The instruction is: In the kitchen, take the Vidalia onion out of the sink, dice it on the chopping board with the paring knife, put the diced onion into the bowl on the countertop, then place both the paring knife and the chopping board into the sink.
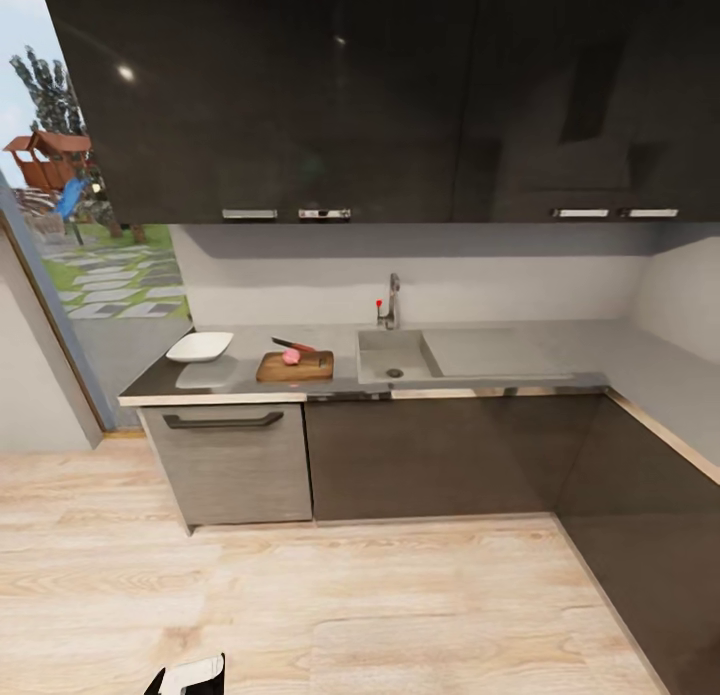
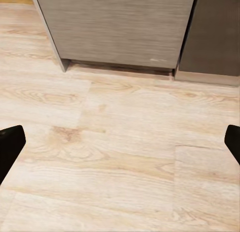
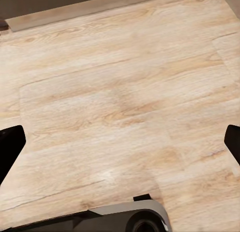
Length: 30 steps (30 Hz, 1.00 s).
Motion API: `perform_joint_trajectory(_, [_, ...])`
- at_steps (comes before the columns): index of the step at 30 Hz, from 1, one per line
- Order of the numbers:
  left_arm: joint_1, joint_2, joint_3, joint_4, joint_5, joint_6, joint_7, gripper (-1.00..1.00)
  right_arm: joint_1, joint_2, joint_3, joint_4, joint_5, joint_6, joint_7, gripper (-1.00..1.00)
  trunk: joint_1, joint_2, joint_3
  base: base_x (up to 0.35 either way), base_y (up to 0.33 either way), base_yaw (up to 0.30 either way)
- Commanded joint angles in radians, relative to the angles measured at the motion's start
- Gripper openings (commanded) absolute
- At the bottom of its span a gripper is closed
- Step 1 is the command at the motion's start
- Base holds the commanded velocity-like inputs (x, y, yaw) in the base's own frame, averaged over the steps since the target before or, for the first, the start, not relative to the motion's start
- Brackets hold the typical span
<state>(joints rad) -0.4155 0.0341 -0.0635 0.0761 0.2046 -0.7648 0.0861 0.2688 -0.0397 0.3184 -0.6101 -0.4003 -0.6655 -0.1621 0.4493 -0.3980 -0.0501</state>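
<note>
Your onion (image 1: 291, 356) sits on the board (image 1: 295, 366) for dicing (knife (image 1: 294, 346) beside); both end effectors (image 2: 120, 142) (image 3: 120, 142) hang apart, empty.

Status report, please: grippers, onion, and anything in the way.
Left gripper open, right gripper open, both empty over the floor. Onion on the board, knife beside it. Robot stands back from the counter; nothing between.
</note>
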Motion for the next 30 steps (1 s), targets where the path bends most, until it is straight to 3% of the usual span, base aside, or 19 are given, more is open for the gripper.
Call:
perform_joint_trajectory(1, [-0.002,0.000,-0.007,0.004,0.003,-0.005,0.004,1.00,0.000,-0.002,0.008,-0.002,-0.005,-0.002,-0.009,1.00,0.001,-0.002,0.000,0.000,0.000,0.000])
perform_joint_trajectory(24, [-0.002,0.000,-0.007,0.004,0.003,-0.005,0.005,1.00,0.000,-0.008,0.010,-0.002,-0.002,-0.003,-0.004,1.00,0.001,-0.002,0.030,0.000,0.000,0.002])
perform_joint_trajectory(30, [-0.002,0.000,-0.007,0.004,0.003,-0.005,0.005,1.00,0.000,-0.035,0.010,-0.002,0.000,-0.001,-0.003,1.00,0.001,-0.002,0.031,0.000,0.000,0.000])
